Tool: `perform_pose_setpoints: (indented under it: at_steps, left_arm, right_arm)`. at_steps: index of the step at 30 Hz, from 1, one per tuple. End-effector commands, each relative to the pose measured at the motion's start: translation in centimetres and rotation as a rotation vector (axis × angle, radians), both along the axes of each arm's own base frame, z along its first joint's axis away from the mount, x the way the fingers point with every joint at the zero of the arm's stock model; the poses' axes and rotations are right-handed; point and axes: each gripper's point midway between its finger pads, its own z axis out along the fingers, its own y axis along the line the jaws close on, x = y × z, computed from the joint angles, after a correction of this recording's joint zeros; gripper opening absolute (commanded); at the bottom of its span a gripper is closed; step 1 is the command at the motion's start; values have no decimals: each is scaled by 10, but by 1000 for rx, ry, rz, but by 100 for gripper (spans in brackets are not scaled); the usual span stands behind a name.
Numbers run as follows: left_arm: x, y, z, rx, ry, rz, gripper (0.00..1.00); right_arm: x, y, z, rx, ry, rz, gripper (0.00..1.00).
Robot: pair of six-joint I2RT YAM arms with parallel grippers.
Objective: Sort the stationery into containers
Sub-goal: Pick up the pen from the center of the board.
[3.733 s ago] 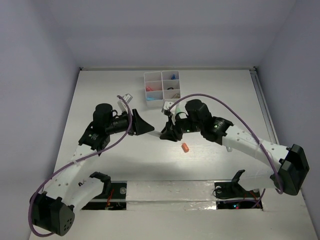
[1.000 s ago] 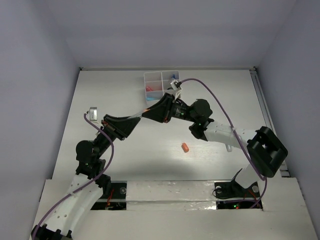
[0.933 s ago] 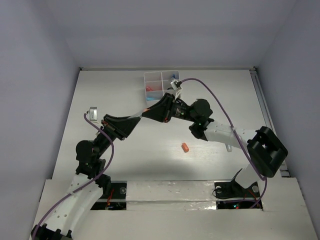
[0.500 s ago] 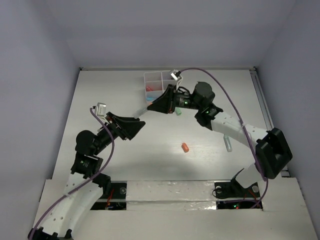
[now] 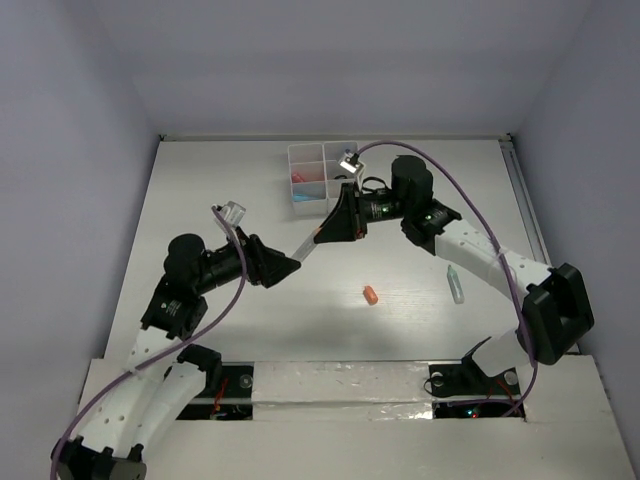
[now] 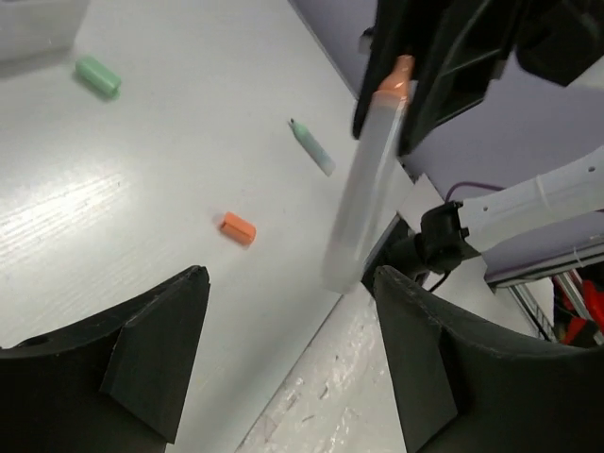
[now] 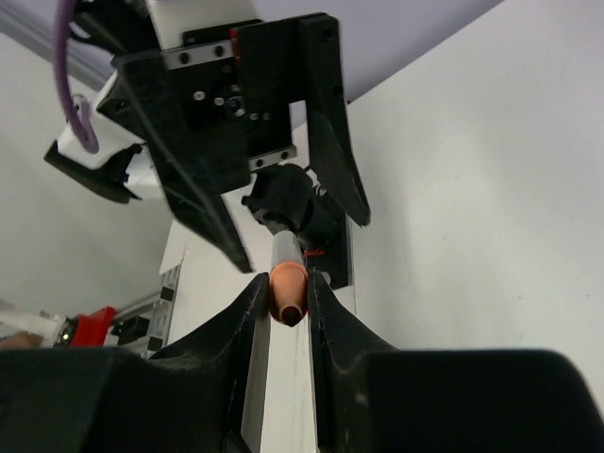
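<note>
The white organiser box [image 5: 308,172] stands at the back, with pink and blue items in its left cells. My right gripper [image 5: 325,233] [image 7: 286,294] is shut on the orange-pink end of a pale marker [image 5: 306,246] [image 6: 366,189] and holds it slanting above the table, in front of the box. My left gripper [image 5: 290,266] [image 6: 288,276] is open and empty, just below and left of the marker's free end. An orange eraser bit [image 5: 370,295] [image 6: 238,227], a pale-green marker [image 5: 455,284] [image 6: 311,146] and a green bit [image 6: 97,75] lie on the table.
The right arm [image 5: 470,245] arches over the table's right half. The left arm [image 5: 180,290] reaches in from the near left. Walls close in the table at the back and sides. The left gripper is well back from the table's near edge [image 6: 349,311].
My right gripper has come away from the box toward the table's middle with the marker. My left gripper has moved right toward the marker's free end. The green bit is now hidden under the right gripper in the top view.
</note>
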Motion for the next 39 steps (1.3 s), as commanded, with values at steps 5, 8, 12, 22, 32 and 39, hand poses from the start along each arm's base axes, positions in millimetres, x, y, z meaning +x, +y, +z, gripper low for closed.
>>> perform_pose_setpoints:
  at_steps: [5,8,12,22,32,39]
  left_arm:
    - [-16,-15,12,-17,-67,-177,48]
    - [-16,-18,9,-18,-45,-201,36]
    - [-24,-23,11,-56,-46,-273,35]
    - [-30,-26,9,-68,-39,-326,28]
    - [-33,-26,7,-63,-37,-349,0]
    - [-32,-28,6,-62,-34,-360,4]
  right_arm:
    - [-17,-3,28,34,-68,106,0]
    - [-17,2,23,25,-54,133,0]
    - [-14,9,19,10,-58,151,0]
    - [-13,25,7,-23,-47,205,0]
    - [-5,34,-8,-83,-8,207,0]
    - [-5,37,-12,-112,-26,218,0]
